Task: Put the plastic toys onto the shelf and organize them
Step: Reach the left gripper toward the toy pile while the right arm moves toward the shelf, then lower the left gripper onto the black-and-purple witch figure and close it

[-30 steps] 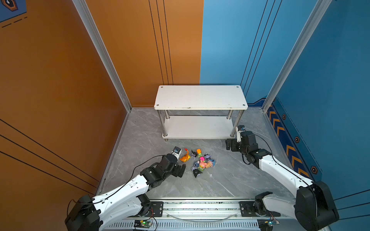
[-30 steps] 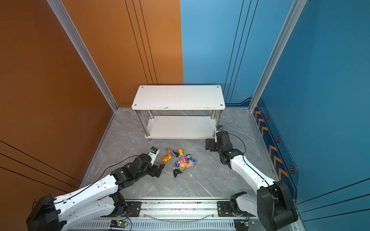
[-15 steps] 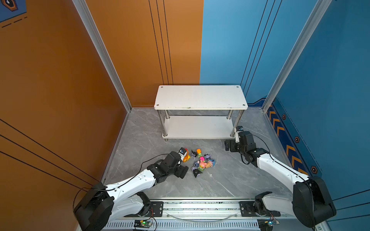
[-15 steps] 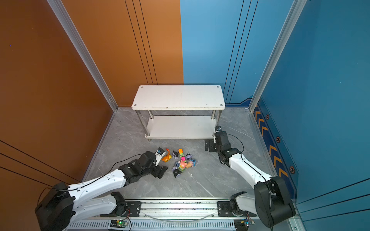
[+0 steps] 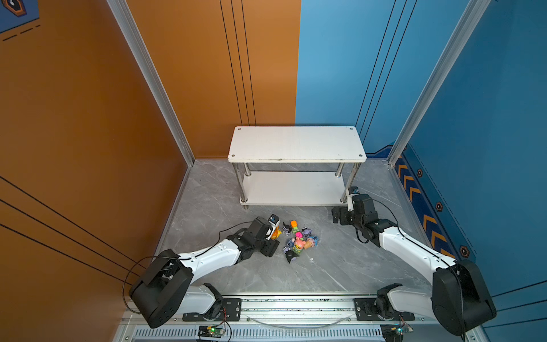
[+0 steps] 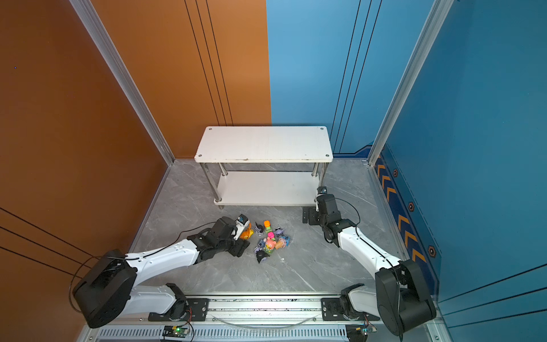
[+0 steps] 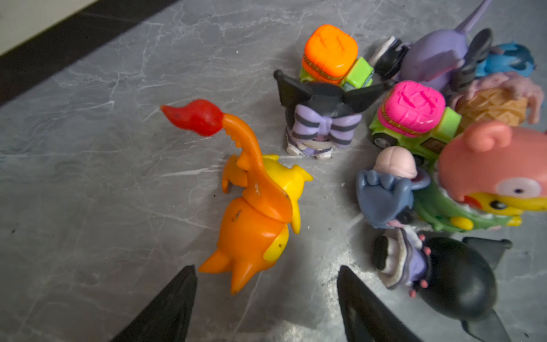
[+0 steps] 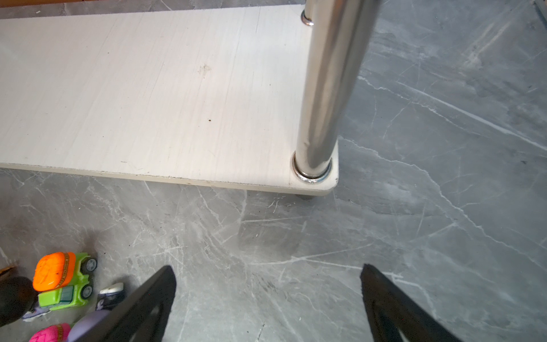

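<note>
In both top views the shelf [image 5: 296,144] stands at the back of the grey bench [image 5: 207,207]. It is one rack with two white boards and four chrome posts. The toys [image 5: 299,241] make one small heap on the bench in front of it, between the two arms, but there they are too small to count surely.

The left wrist view shows them one by one, nine in all. One orange spiky creature [image 7: 254,213] with a red tail tip lies a little apart from the rest. There are two green blocks on wheels, the orange-topped block [image 7: 330,53] and the pink-topped block [image 7: 413,106]. There are three eared heads: the striped-bow head [image 7: 322,121], the purple head [image 7: 432,56] and the black head [image 7: 458,281]. Then come one pink bear [image 7: 488,168], one grey-blue donkey [image 7: 384,197] and one blue figure [image 7: 510,59] on a waffle cone [image 7: 494,111]. The left tool [image 7: 265,268] is spread, with one finger on each side of the creature's feet. It does not squeeze the creature, but whether a finger touches a foot I cannot tell.

The right wrist view shows the lower board [image 8: 148,88], one post [image 8: 325,88] and, at the picture's edge, the orange-topped block and parts of other toys. The right tool [image 8: 268,267] is spread wide over the bench, near the shelf corner.
</note>
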Motion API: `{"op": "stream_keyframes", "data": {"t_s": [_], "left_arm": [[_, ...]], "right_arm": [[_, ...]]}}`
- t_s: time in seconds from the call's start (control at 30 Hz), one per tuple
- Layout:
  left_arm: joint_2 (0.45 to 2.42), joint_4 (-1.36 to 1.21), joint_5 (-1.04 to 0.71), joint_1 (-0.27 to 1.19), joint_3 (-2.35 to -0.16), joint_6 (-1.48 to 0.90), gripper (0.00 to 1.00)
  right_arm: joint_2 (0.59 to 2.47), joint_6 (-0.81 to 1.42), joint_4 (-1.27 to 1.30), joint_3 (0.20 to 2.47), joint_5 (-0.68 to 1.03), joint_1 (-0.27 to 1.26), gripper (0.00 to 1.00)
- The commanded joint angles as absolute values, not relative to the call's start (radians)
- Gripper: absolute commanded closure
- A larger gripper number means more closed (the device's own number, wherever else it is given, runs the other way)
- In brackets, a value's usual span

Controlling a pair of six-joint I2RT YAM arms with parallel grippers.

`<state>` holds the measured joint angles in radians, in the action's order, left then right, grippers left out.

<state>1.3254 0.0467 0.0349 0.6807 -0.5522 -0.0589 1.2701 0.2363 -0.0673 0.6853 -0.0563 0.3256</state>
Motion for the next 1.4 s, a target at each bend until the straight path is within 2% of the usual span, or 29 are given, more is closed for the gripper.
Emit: {"op": "stream_keyframes", "data": {"t_s": [0.0,0.3,0.63,0.93,1.17,1.27,1.37], "left_arm": [[1.341,0.04,0.007,0.67,-0.581,-0.043,0.24],[1.377,0.051,0.011,0.633,-0.6,-0.068,0.31],[1.425,0.056,-0.023,0.63,-0.621,-0.055,0.34],[1.481,0.064,-0.045,0.634,-0.657,-0.036,0.52],[1.447,0.051,-0.041,0.633,-0.636,-0.036,0.57],[1.435,0.045,-0.038,0.632,-0.629,-0.037,0.56],[1.408,0.035,-0.033,0.634,-0.616,-0.033,0.44]], "right_arm": [[1.271,0.235,-0.05,0.709,-0.071,0.327,0.01],[1.28,0.241,-0.043,0.715,-0.063,0.329,0.02],[1.283,0.233,-0.041,0.711,-0.062,0.328,0.01],[1.298,0.235,-0.054,0.746,-0.046,0.336,0.02],[1.308,0.235,-0.066,0.749,-0.04,0.341,0.01],[1.312,0.233,-0.078,0.759,-0.036,0.35,0.01],[1.312,0.218,-0.095,0.772,-0.049,0.364,0.01]]}}
